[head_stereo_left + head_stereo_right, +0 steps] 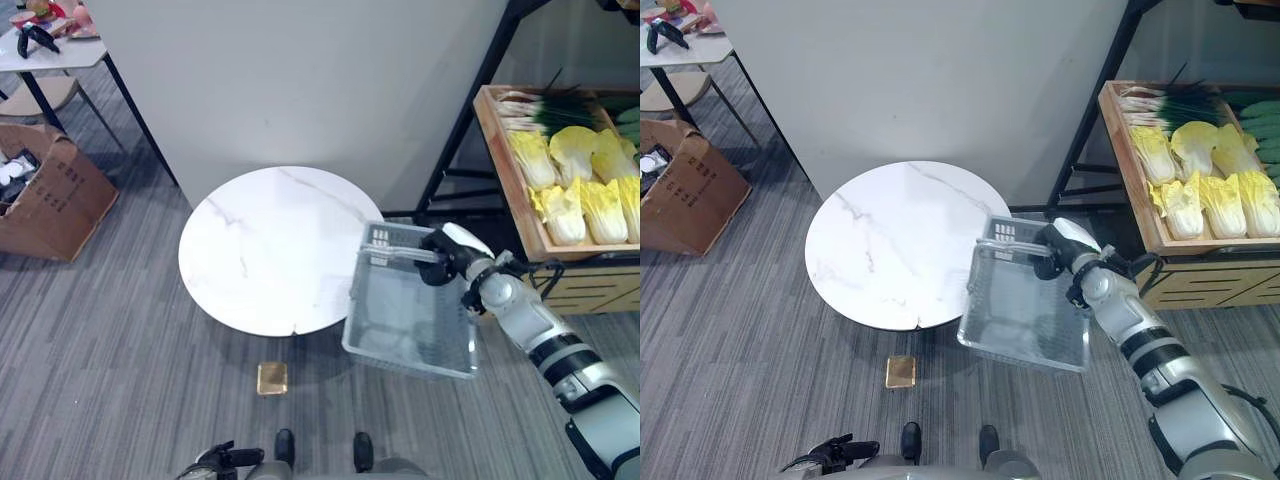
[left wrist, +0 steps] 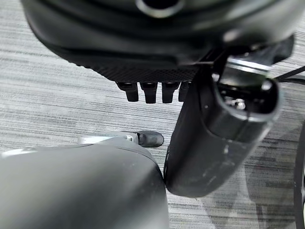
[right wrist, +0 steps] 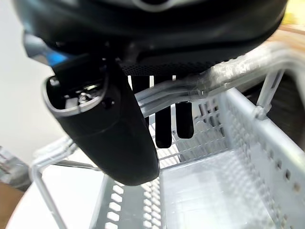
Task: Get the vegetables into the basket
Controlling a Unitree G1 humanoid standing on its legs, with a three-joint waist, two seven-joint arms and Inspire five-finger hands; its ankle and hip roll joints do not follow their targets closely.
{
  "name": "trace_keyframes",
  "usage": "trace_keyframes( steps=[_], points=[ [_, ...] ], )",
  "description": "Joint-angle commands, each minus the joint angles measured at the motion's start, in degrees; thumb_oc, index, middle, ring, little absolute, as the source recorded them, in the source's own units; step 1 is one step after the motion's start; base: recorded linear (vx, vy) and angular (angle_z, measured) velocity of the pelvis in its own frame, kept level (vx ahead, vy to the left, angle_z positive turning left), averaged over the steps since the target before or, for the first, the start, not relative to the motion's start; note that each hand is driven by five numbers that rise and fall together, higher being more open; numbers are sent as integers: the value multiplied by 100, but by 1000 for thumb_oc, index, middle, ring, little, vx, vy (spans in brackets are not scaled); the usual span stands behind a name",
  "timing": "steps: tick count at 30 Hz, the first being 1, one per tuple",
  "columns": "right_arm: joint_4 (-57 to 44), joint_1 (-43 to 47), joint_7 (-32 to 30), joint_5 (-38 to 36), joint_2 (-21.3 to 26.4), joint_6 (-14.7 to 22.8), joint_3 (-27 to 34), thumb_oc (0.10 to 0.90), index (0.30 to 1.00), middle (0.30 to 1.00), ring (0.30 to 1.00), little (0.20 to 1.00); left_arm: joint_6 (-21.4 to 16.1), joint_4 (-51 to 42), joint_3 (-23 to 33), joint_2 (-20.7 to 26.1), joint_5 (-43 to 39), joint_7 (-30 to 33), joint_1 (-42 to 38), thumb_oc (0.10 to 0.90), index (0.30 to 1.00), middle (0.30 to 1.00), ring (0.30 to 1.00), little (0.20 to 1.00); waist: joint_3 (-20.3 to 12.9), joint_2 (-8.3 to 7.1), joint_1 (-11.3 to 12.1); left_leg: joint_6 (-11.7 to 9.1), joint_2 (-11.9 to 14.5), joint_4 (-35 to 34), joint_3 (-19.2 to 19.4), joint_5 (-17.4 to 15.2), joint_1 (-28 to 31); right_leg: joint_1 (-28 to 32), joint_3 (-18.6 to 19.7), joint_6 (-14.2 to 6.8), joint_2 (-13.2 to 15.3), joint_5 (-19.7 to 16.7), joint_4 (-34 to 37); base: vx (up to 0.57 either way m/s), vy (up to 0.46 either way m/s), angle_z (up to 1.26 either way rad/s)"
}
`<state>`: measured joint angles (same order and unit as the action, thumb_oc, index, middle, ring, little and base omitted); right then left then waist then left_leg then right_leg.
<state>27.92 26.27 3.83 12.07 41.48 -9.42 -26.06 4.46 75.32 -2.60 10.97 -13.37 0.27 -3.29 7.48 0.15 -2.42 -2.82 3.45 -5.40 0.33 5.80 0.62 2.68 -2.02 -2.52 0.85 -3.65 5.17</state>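
- Right now my right hand has its fingers hooked around the wire handle of the translucent grey plastic basket, which hangs tilted, overlapping the right edge of the round white marble table.
- My left hand hangs low over the carpet, fingers spread open, holding nothing.
- The pale yellow-green cabbages lie in the wooden crate to the right of the basket, past my right hand, so that arm is the nearer one, though I judge it busy.
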Motion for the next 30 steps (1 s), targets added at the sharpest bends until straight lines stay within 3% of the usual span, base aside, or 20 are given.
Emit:
trace_keyframes(
  steps=[1, 7, 17, 23, 30],
  points=[
    [-165, 421, -238, 31, 169, 309, 857, 400, 300, 300, 300, 300, 252, 702, -317, 76, 410, -98, 197, 900, 1000, 1000, 1000, 1000, -215, -313, 91, -97, -182, 40, -32, -872, 652, 66, -31, -514, 365, 294, -17, 0, 0, 0],
    [488, 102, -230, 234, 255, 258, 937, 400, 300, 300, 300, 300, 271, 686, -333, 97, 467, -139, 243, 900, 1000, 1000, 1000, 1000, -219, -296, 73, -101, -167, 40, -26, -882, 692, 122, -48, -517, 359, 315, -17, 17, -5, 0],
    [2771, -419, -302, 620, 361, 224, 889, 400, 300, 300, 300, 300, 219, 614, -446, 150, 414, -190, 264, 900, 1000, 1000, 1000, 1000, -179, -229, 29, -131, -140, 40, -30, -844, 676, 116, -62, -519, 321, 316, -17, 1, -6, 0],
    [3813, -1002, -519, 370, -17, 258, 1271, 400, 300, 300, 300, 300, 197, 663, -465, 96, 369, -158, 227, 900, 1000, 1000, 1000, 1000, -189, -228, -40, -137, -122, 40, -56, -861, 697, 168, -94, -495, 296, 356, -17, 7, -15, 1],
    [4131, -1494, -723, 33, -273, 272, 1690, 400, 300, 300, 300, 300, 182, 707, -422, 101, 424, -101, 222, 900, 1000, 1000, 1000, 1000, -205, -213, -123, -136, -122, 40, -51, -877, 733, 198, -90, -493, 278, 372, -17, 0, 0, 0]
  ],
)
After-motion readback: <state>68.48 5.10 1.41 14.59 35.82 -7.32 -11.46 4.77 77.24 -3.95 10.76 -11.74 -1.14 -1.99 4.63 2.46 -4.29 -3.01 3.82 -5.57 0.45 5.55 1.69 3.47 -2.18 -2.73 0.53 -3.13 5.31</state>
